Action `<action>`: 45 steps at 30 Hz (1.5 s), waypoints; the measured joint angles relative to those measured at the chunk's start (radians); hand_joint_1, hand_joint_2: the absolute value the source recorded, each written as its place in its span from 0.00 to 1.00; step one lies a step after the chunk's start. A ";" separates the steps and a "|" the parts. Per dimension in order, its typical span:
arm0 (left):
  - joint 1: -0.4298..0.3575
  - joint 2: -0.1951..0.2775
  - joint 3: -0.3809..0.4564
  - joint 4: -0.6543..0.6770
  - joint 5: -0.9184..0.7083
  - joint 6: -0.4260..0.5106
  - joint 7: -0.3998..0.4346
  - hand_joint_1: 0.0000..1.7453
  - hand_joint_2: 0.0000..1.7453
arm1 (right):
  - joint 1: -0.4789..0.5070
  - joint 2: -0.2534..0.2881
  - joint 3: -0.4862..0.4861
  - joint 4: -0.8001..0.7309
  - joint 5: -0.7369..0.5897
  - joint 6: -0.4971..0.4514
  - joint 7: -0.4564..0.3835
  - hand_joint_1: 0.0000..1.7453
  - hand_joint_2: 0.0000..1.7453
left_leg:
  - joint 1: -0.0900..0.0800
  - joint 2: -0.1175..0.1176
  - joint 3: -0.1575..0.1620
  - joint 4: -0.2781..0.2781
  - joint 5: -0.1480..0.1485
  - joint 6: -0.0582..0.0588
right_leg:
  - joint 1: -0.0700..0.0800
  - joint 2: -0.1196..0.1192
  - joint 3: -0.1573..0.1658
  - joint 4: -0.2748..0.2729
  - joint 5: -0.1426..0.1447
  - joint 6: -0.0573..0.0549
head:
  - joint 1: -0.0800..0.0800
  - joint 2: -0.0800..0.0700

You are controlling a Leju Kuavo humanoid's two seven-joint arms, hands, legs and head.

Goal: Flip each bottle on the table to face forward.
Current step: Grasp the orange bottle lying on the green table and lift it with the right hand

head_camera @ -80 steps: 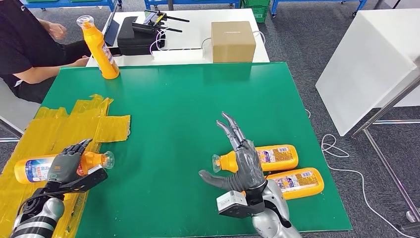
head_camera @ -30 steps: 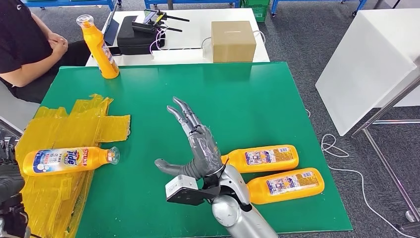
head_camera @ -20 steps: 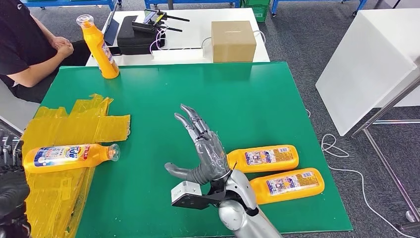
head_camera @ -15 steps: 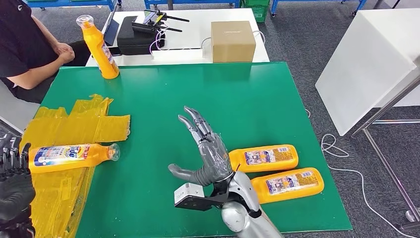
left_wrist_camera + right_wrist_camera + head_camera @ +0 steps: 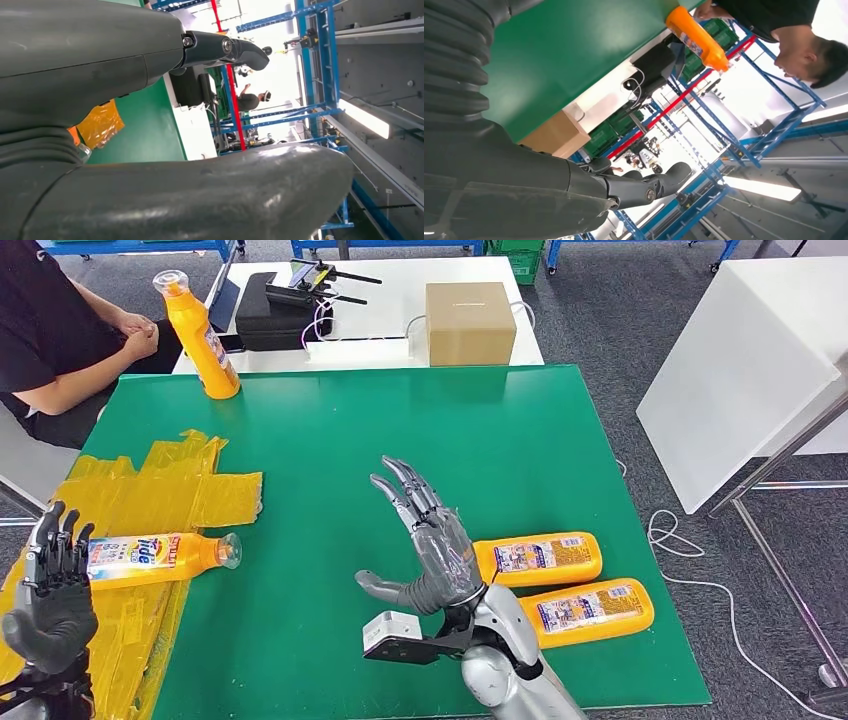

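Note:
Three orange bottles lie flat on the green table (image 5: 400, 430). One (image 5: 150, 558) rests on the yellow tape patch at the left, its front label up and cap toward the centre. Two more lie at the right, a nearer bottle (image 5: 590, 610) and a farther bottle (image 5: 540, 558), both showing back labels. A fourth bottle (image 5: 200, 335) (image 5: 696, 37) stands upright at the far left corner. My left hand (image 5: 55, 590) is raised, open and empty, just left of the taped bottle. My right hand (image 5: 430, 545) hovers open, fingers spread, beside the caps of the two right bottles.
A person in a black shirt (image 5: 60, 330) sits at the table's far left corner. Behind the green table, a white table holds a cardboard box (image 5: 470, 322) and a black case (image 5: 280, 310). A white panel (image 5: 745, 360) stands to the right, with a cable on the floor.
My left hand moved off the taped bottle, dropped out of sight, then rose open beside it. My right hand swung left off the two bottles and is drifting back toward them.

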 joint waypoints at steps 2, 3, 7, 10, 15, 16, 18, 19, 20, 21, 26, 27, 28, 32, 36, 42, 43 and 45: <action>-0.004 -0.001 -0.003 0.000 -0.003 0.003 0.006 0.00 0.00 | 0.000 -0.004 -0.002 -0.001 0.003 0.005 0.006 0.00 1.00 | 0.000 0.000 0.000 0.000 0.000 0.000 | 0.000 0.000 0.000 0.000 0.000 0.000 | 0.000 0.000; -0.008 -0.001 -0.006 0.000 -0.006 0.006 0.008 0.00 0.00 | -0.001 -0.004 -0.004 -0.001 0.004 0.008 0.008 0.00 1.00 | 0.000 0.000 0.000 0.000 0.000 0.000 | 0.000 0.000 0.000 0.000 0.000 0.000 | 0.000 0.000; -0.021 -0.001 -0.023 0.001 -0.018 0.021 0.011 0.00 0.00 | -0.009 -0.004 -0.009 -0.001 0.000 0.015 0.012 0.00 1.00 | 0.000 0.000 0.000 0.000 0.000 0.000 | 0.000 0.000 0.000 0.000 0.000 0.000 | 0.000 0.000; -0.023 -0.003 -0.035 0.002 -0.026 0.030 0.011 0.00 0.00 | -0.015 -0.001 -0.013 -0.001 -0.003 0.016 0.013 0.00 1.00 | 0.000 0.000 0.000 0.000 0.000 0.000 | 0.000 0.000 0.000 0.000 0.000 0.000 | 0.000 0.000; -0.022 -0.006 -0.051 0.002 -0.037 0.043 0.007 0.00 0.00 | -0.021 -0.002 -0.017 -0.001 -0.004 0.019 0.022 0.00 1.00 | 0.000 0.000 0.000 0.000 0.000 0.000 | 0.000 0.000 0.000 0.000 0.000 0.000 | 0.000 0.000; -0.022 -0.008 -0.056 0.002 -0.043 0.048 0.008 0.00 0.00 | -0.019 -0.006 -0.019 -0.003 -0.005 0.022 0.025 0.00 1.00 | 0.000 0.000 0.000 0.000 0.000 0.000 | 0.000 0.000 0.000 0.000 0.000 0.000 | 0.000 0.000; -0.022 -0.014 -0.072 0.002 -0.062 0.067 0.015 0.00 0.00 | -0.009 -0.028 -0.027 -0.014 -0.012 0.032 0.027 0.00 1.00 | -0.001 0.000 0.001 0.000 0.000 0.000 | 0.000 0.000 0.000 0.000 0.000 0.000 | 0.000 0.000; -0.023 -0.019 -0.084 0.001 -0.074 0.081 0.023 0.00 0.00 | 0.001 -0.046 -0.035 -0.024 -0.019 0.036 0.024 0.00 1.00 | -0.001 -0.001 0.001 0.000 0.000 0.000 | 0.000 -0.001 0.000 -0.001 0.000 0.000 | 0.000 0.000; -0.027 -0.025 -0.100 0.001 -0.086 0.098 0.034 0.00 0.00 | 0.016 -0.069 -0.047 -0.039 -0.027 0.039 0.018 0.00 1.00 | -0.002 -0.002 0.001 0.001 0.000 0.000 | 0.000 -0.002 0.000 -0.001 0.000 0.000 | 0.000 0.000; -0.034 -0.031 -0.121 0.001 -0.095 0.118 0.047 0.00 0.00 | 0.036 -0.094 -0.064 -0.057 -0.035 0.042 0.007 0.00 1.00 | -0.002 -0.003 0.000 0.001 0.000 0.000 | -0.001 -0.003 0.001 -0.002 0.000 0.000 | 0.000 0.000; -0.084 -0.042 -0.248 0.002 -0.094 0.212 0.092 0.00 0.00 | 0.135 -0.196 -0.180 -0.144 -0.052 0.075 -0.034 0.00 1.00 | -0.004 -0.003 0.000 0.001 -0.001 0.003 | -0.005 -0.004 0.002 -0.003 0.000 0.001 | 0.000 0.000; -0.095 -0.043 -0.269 0.004 -0.089 0.222 0.097 0.00 0.00 | 0.148 -0.210 -0.201 -0.156 -0.053 0.083 -0.034 0.00 1.00 | -0.004 -0.002 0.000 0.001 -0.002 0.003 | -0.005 -0.004 0.002 -0.003 0.000 0.001 | 0.000 0.000; -0.105 -0.043 -0.287 0.006 -0.084 0.229 0.100 0.00 0.00 | 0.161 -0.223 -0.220 -0.168 -0.055 0.091 -0.034 0.00 1.00 | -0.004 -0.002 0.001 0.001 -0.002 0.003 | -0.005 -0.003 0.002 -0.003 0.000 0.001 | 0.000 0.000; -0.125 -0.043 -0.330 0.015 -0.074 0.243 0.105 0.00 0.00 | 0.194 -0.265 -0.284 -0.202 -0.061 0.113 -0.035 0.00 1.00 | -0.004 -0.002 0.000 0.001 -0.002 0.003 | -0.005 -0.003 0.002 -0.003 0.000 0.001 | 0.000 0.000; -0.133 -0.036 -0.344 0.017 -0.058 0.245 0.104 0.00 0.00 | 0.209 -0.301 -0.312 -0.219 -0.067 0.161 -0.019 0.00 1.00 | -0.003 -0.001 0.001 0.001 -0.002 0.003 | -0.004 -0.002 0.002 -0.003 0.000 0.001 | -0.001 0.000; -0.134 -0.005 -0.324 0.017 -0.019 0.231 0.102 0.00 0.00 | 0.216 -0.385 -0.345 -0.226 -0.063 0.264 0.023 0.00 1.00 | -0.003 -0.001 -0.001 0.000 -0.002 0.003 | -0.004 -0.002 0.002 -0.003 0.000 0.001 | -0.001 0.000; -0.135 0.000 -0.314 0.017 -0.011 0.223 0.102 0.00 0.00 | 0.215 -0.404 -0.346 -0.225 -0.062 0.290 0.033 0.00 1.00 | -0.003 -0.001 -0.001 0.000 -0.002 0.003 | -0.004 -0.002 0.002 -0.003 0.000 0.001 | -0.001 0.000; -0.137 0.010 -0.292 0.018 0.002 0.206 0.102 0.00 0.00 | 0.204 -0.448 -0.347 -0.222 -0.069 0.347 0.048 0.00 1.00 | -0.003 -0.001 -0.001 0.000 -0.002 0.003 | -0.004 -0.003 0.002 -0.003 0.000 0.001 | 0.000 0.000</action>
